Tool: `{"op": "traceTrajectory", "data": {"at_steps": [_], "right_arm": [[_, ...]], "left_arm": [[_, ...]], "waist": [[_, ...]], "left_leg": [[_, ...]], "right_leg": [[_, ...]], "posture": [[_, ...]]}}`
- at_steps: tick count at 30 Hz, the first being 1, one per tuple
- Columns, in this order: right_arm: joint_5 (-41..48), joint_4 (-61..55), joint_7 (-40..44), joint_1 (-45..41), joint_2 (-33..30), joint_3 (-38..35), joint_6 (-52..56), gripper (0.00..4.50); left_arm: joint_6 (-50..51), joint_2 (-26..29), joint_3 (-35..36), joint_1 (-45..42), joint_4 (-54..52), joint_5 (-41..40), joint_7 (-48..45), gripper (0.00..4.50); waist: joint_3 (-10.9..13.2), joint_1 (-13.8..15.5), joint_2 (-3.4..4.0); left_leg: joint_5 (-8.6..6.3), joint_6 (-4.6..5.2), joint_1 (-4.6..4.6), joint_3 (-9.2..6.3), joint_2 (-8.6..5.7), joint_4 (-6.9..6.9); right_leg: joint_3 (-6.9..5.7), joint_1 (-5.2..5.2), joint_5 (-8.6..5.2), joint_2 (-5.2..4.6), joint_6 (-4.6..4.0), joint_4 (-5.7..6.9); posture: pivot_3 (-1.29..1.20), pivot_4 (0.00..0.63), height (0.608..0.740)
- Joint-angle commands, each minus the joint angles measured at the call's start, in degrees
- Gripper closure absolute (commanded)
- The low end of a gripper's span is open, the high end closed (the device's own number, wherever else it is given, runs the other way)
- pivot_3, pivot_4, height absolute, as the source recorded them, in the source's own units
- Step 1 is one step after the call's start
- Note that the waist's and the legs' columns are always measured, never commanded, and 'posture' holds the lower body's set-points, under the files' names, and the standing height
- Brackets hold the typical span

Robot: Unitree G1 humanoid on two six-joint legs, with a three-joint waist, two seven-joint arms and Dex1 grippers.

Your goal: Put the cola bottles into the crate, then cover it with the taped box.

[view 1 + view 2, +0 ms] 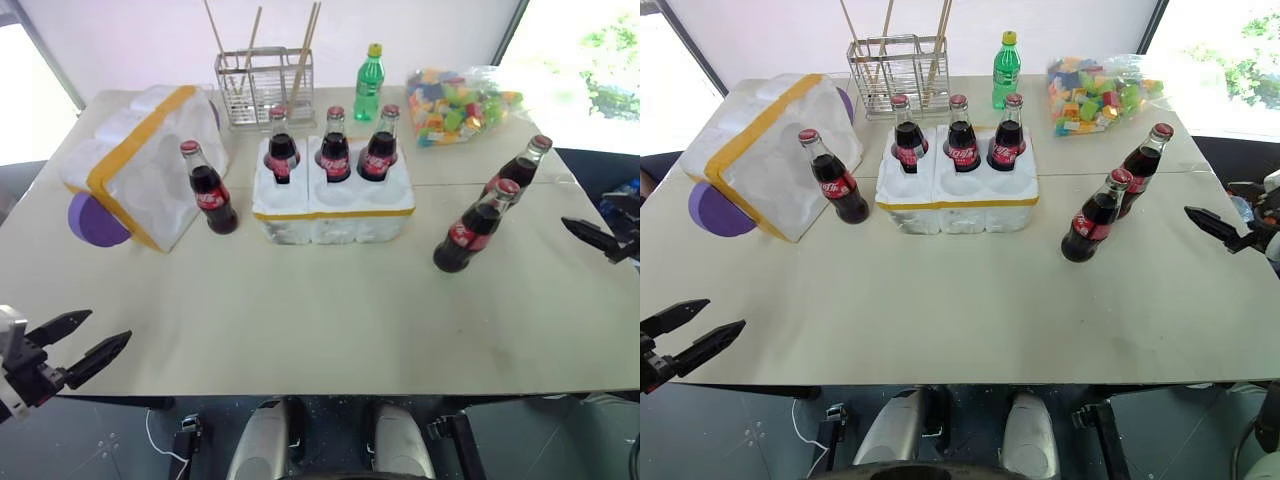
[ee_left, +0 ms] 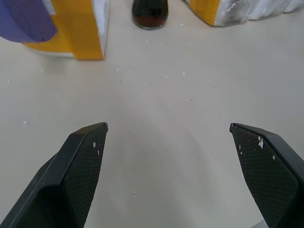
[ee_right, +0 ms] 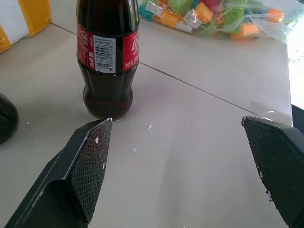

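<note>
Three cola bottles (image 1: 334, 148) fill the crate (image 1: 332, 208) back wells; three wait on the surface (image 1: 330, 310). My left pincer (image 1: 82, 342) and right pincer (image 3: 183, 156) gape empty, ready.
</note>
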Motion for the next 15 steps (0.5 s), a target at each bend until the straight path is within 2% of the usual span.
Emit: {"op": "traceTrajectory", "data": {"at_steps": [1, 9, 15], "right_arm": [[0.13, 0.66, -0.10, -1.53, -1.44, -1.39, -1.51, 0.00], [0.41, 1.79, 0.60, -1.89, -1.30, -1.29, -1.11, 0.00], [2.01, -1.27, 5.31, -1.06, -1.71, -1.24, 3.58, 0.00]], "left_arm": [[-0.97, 0.38, 0.45, -0.10, 0.13, 0.91, 0.05, 0.18], [2.10, 0.71, 0.99, -2.67, 0.48, -0.34, 2.37, 0.18], [4.46, 0.97, 0.38, -5.55, -2.28, -3.57, 3.57, 0.18]], "waist": [[0.00, -0.01, 0.00], [0.00, 0.00, 0.00], [0.00, 0.03, 0.00]], "left_leg": [[0.00, 0.00, 0.00, 0.01, 0.00, 0.00], [-0.01, 0.01, 0.02, 0.05, 0.01, -0.01], [-0.01, 0.01, 0.02, 0.06, 0.02, -0.01]], "right_leg": [[0.02, -0.01, 0.00, 0.00, 0.00, 0.00], [0.08, -0.03, 0.00, -0.01, -0.01, 0.00], [0.09, -0.02, 0.00, -0.02, -0.01, 0.00]], "posture": [[0.00, 0.150, 0.736], [0.00, 0.150, 0.736], [0.00, 0.150, 0.736]]}}
